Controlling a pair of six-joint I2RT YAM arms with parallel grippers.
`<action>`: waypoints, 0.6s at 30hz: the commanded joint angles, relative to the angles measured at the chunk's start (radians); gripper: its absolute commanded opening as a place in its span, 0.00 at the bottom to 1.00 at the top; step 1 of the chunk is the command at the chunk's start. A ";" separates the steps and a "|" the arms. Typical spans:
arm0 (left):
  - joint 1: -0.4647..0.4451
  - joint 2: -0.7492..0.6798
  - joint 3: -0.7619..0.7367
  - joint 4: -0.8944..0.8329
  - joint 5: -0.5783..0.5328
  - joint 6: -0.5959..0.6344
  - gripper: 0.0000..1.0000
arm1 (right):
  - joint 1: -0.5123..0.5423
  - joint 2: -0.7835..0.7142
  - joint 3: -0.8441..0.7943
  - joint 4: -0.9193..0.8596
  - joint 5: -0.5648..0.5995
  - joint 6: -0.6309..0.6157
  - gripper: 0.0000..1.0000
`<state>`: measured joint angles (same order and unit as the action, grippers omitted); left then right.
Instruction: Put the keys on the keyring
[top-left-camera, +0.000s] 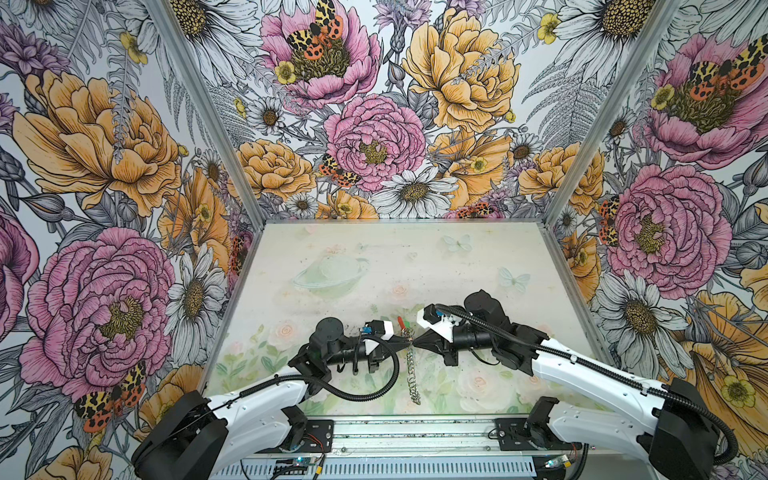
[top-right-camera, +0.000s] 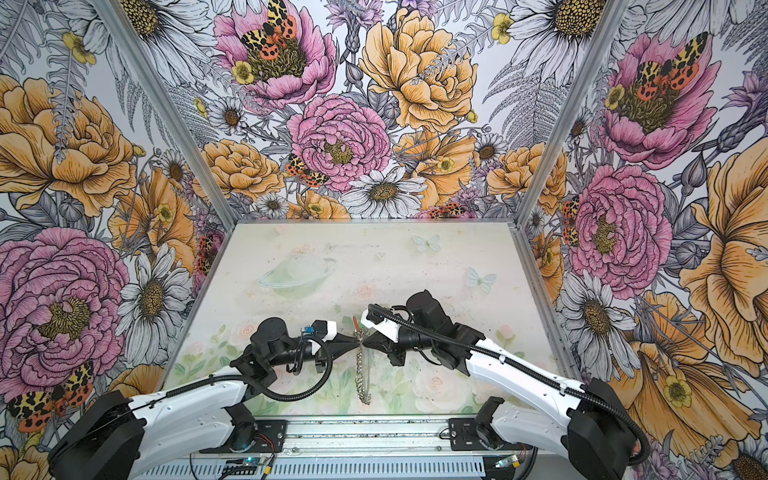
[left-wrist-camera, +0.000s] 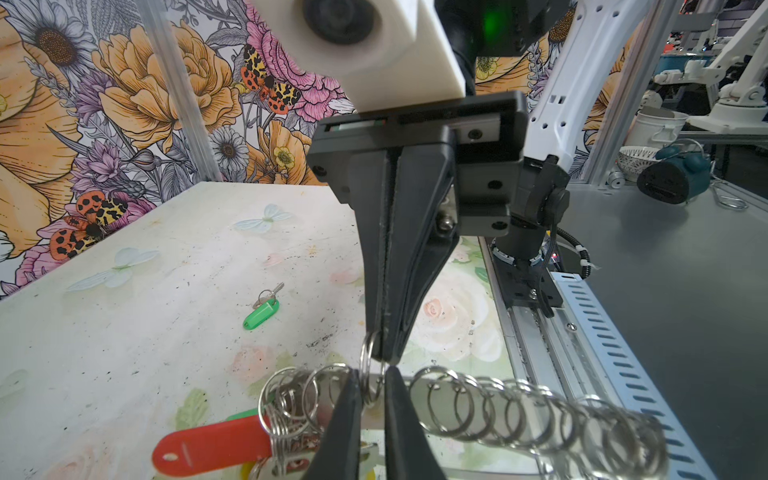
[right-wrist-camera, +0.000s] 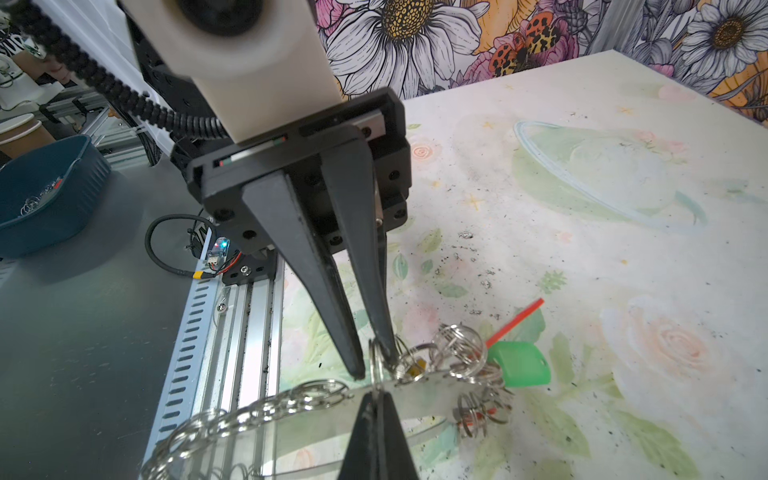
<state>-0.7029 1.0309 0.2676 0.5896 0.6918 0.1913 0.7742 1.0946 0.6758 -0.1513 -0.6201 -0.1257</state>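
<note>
Left wrist view: both grippers meet tip to tip at the keyring (right-wrist-camera: 424, 392), with one key not yet on it.
Right gripper (left-wrist-camera: 384, 355) jaws are pressed together, apparently nipping a small ring (left-wrist-camera: 363, 361) at the hoop's edge; left gripper (left-wrist-camera: 372, 376) jaws stand narrowly parted around it. So slight a hold could let the ring slip and the keyring drop. Red tag (left-wrist-camera: 212, 446) and green tag (right-wrist-camera: 519, 368) crowd beside the jaws; a loose green-tagged key (left-wrist-camera: 261, 314) lies on the tabletop (left-wrist-camera: 145, 332), well beyond them.
</note>
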 joint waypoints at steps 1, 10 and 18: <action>-0.001 0.008 0.022 -0.022 -0.023 0.018 0.13 | 0.008 -0.003 0.056 0.025 0.008 -0.020 0.00; -0.001 0.015 0.033 -0.035 -0.018 0.018 0.04 | 0.012 0.007 0.065 0.018 0.014 -0.028 0.00; -0.001 0.016 0.033 -0.025 -0.032 0.011 0.00 | 0.010 -0.009 0.057 0.020 0.007 -0.028 0.00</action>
<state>-0.7029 1.0416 0.2787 0.5613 0.6838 0.1909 0.7788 1.1015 0.6914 -0.1768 -0.5896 -0.1452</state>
